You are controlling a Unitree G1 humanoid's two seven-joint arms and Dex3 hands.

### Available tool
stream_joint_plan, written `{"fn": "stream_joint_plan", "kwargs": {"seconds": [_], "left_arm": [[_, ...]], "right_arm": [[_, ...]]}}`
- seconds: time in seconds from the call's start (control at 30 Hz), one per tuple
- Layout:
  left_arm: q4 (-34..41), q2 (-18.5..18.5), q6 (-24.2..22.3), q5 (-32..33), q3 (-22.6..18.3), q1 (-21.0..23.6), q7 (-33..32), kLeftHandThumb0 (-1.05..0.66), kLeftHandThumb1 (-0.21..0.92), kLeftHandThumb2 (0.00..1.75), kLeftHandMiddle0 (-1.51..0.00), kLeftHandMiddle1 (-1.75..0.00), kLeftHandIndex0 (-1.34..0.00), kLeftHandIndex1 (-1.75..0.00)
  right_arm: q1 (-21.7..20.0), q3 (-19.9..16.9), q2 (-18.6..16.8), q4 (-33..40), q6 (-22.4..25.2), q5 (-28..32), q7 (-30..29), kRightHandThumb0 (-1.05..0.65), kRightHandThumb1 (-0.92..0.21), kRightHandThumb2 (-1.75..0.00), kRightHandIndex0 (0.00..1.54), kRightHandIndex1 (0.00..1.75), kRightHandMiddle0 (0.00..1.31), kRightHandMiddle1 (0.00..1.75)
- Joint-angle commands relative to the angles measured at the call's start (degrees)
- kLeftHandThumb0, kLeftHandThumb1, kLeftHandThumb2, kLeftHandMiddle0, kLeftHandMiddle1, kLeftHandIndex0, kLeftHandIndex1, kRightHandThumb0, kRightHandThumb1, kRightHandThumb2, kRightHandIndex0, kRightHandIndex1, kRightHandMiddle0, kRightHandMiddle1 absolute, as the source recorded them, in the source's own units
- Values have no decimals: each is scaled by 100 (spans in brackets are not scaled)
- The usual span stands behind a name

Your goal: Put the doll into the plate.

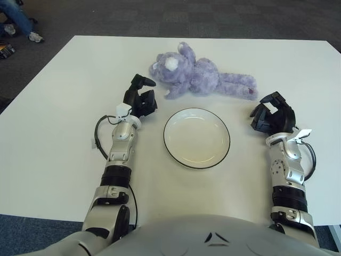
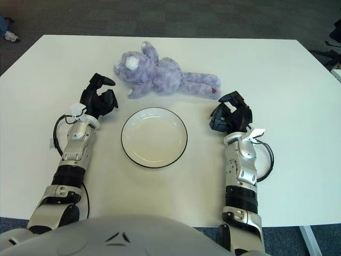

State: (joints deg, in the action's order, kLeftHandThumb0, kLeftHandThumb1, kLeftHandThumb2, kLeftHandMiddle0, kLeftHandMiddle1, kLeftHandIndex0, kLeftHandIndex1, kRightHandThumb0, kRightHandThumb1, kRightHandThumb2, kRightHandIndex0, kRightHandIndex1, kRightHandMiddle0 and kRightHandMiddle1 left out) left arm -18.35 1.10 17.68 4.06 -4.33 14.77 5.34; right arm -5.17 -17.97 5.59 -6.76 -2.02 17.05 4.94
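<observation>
A purple plush bear doll (image 1: 200,74) lies on its back on the white table, head to the left, just beyond the plate. The white plate (image 1: 176,151) with a dark rim sits empty in the middle, near me. My left hand (image 1: 141,97) is to the left of the plate, close to the doll's head, its fingers curled and holding nothing. To the right of the plate, my right hand (image 1: 273,114) is near the doll's feet, its fingers relaxed and holding nothing. Neither hand touches the doll.
The white table (image 1: 64,106) ends at its far edge beyond the doll, with dark carpet (image 1: 213,16) past it. A person's leg and shoe (image 1: 24,24) show at the far left corner.
</observation>
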Motion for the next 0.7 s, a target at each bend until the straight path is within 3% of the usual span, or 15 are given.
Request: {"fn": "stream_joint_plan", "kwargs": {"seconds": [0.0,0.67], "left_arm": [[-223,14,-25,14,-27,-258,-2,-39,61,94,-106,-175,-38,-175],[-252,14,-23,70,-25,-223,48,-40,60,95,-105,-175,-39,-175]], "right_arm": [[71,-2,-79,-152,-66,54,41,-1,-6,-157,81,175,66,159],[62,-9,-80,-143,-51,45,39,-1,-6,-156,80,175,65,159]]}}
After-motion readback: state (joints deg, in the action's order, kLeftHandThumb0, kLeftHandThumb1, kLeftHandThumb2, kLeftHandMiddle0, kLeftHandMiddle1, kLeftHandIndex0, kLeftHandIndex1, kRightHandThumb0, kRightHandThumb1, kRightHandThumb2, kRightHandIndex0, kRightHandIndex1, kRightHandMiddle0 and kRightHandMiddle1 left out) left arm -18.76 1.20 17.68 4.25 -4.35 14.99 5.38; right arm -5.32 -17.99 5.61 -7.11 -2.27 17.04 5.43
